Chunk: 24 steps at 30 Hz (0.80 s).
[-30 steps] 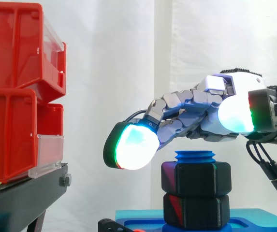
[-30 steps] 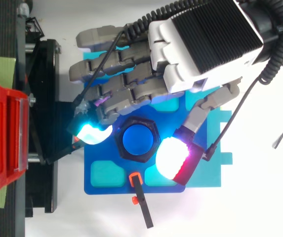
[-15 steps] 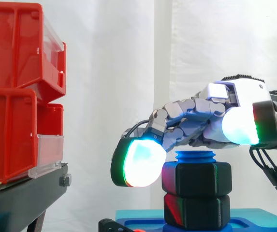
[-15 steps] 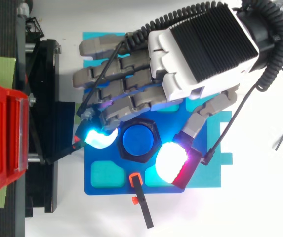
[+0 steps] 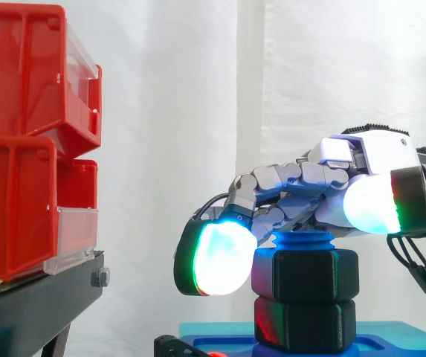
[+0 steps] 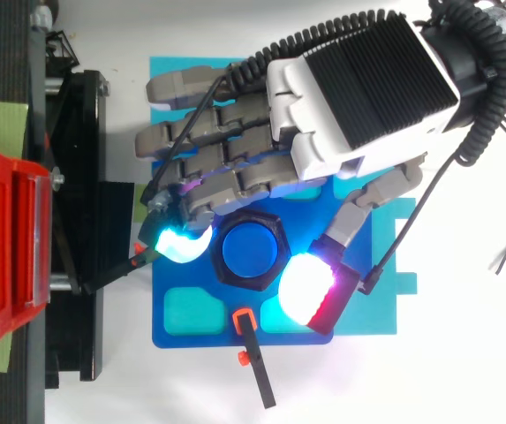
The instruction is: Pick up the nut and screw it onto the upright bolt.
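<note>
Nearest the side camera, one slim black tool (image 6: 260, 380) with an orange clip lies at the front edge of the single blue base plate (image 6: 208, 338), its tip reaching off the plate. Behind it, one blue bolt (image 5: 302, 240) stands upright on the plate and carries two black hexagonal nuts stacked flush: the lower nut (image 5: 305, 323) sits at the foot, the upper nut (image 5: 305, 274) rests directly on top of it, and the bolt's threaded end shows just above the upper nut. The robot's one hand (image 6: 358, 88) reaches in from the right, palm down over the bolt, its fingers loosely bent and grasping nothing. The thumb pad (image 5: 372, 204), glowing white with a red and green rim, hangs on the near side, higher than the top of the upper nut. A second glowing pad (image 5: 216, 260), cyan and green, hangs level with the upper nut and just beside its left face; whether it touches cannot be told. From above, the two pads flank the nut on opposite sides. To the left, well apart from the bolt, two red bins are stacked on one black stand (image 5: 34, 297), the upper bin (image 5: 19, 67) over the lower bin (image 5: 12, 208). A white curtain (image 5: 183, 111) closes the background.
</note>
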{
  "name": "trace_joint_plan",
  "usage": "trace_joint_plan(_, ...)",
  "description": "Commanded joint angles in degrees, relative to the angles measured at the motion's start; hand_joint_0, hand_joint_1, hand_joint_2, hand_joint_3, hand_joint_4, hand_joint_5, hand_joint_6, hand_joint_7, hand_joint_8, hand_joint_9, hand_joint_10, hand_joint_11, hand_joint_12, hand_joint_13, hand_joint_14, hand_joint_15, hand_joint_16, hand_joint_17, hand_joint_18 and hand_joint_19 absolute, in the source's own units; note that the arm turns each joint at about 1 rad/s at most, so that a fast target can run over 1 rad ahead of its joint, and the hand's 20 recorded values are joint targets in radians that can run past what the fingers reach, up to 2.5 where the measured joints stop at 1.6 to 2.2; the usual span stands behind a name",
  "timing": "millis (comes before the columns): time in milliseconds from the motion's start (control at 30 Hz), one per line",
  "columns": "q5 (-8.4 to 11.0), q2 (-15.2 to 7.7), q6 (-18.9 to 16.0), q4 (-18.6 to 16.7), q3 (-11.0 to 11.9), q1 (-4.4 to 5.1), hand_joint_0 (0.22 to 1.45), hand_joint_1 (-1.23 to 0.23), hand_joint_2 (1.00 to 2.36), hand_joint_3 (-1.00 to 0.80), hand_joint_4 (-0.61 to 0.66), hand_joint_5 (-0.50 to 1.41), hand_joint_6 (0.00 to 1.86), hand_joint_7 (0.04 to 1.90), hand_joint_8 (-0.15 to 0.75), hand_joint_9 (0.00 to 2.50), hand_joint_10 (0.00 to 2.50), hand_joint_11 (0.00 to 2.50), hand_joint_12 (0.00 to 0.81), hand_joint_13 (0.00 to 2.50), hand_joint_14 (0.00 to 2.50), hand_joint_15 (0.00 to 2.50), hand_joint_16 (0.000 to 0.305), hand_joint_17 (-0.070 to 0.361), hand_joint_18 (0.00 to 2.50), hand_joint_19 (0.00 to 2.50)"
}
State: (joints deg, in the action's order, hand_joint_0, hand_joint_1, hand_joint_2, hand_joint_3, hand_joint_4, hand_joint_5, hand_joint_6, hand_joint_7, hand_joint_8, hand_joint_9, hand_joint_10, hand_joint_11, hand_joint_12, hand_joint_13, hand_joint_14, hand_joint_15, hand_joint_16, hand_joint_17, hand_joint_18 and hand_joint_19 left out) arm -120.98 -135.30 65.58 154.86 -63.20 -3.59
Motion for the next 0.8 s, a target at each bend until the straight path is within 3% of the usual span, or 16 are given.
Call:
trace_joint_plan(0, -0.05, -0.05, -0.02, 0.00, 0.00, -0.19, 0.46, -0.23, 1.00, -0.50, 0.18, -0.05, 0.50, 1.27, 0.257, 0.54, 0.00, 0.00, 0.369, 0.24, 0.00, 0.00, 0.044, 0.099, 0.00, 0.00)
trace_joint_plan(300, -0.66, 0.03, -0.02, 0.00, 0.00, -0.71, 0.47, -0.23, 1.00, -0.50, 0.16, -0.02, 0.50, 1.42, 0.264, 0.63, 0.00, 0.00, 0.364, 0.31, 0.00, 0.00, 0.042, 0.094, 0.00, 0.00)
trace_joint_plan(567, -2.33, 0.03, -0.10, 0.35, 0.62, -1.33, 0.48, -0.23, 1.00, -0.50, 0.16, 0.02, 0.50, 1.52, 0.265, 0.79, 0.00, 0.00, 0.355, 0.41, 0.00, 0.00, 0.039, 0.088, 0.02, 0.00)
trace_joint_plan(767, -2.24, 0.03, -0.02, 0.53, 0.71, -1.15, 0.48, -0.23, 1.00, -0.50, 0.14, 0.03, 0.50, 1.54, 0.255, 0.85, 0.00, 0.00, 0.347, 0.48, 0.00, 0.00, 0.037, 0.084, 0.08, 0.00)
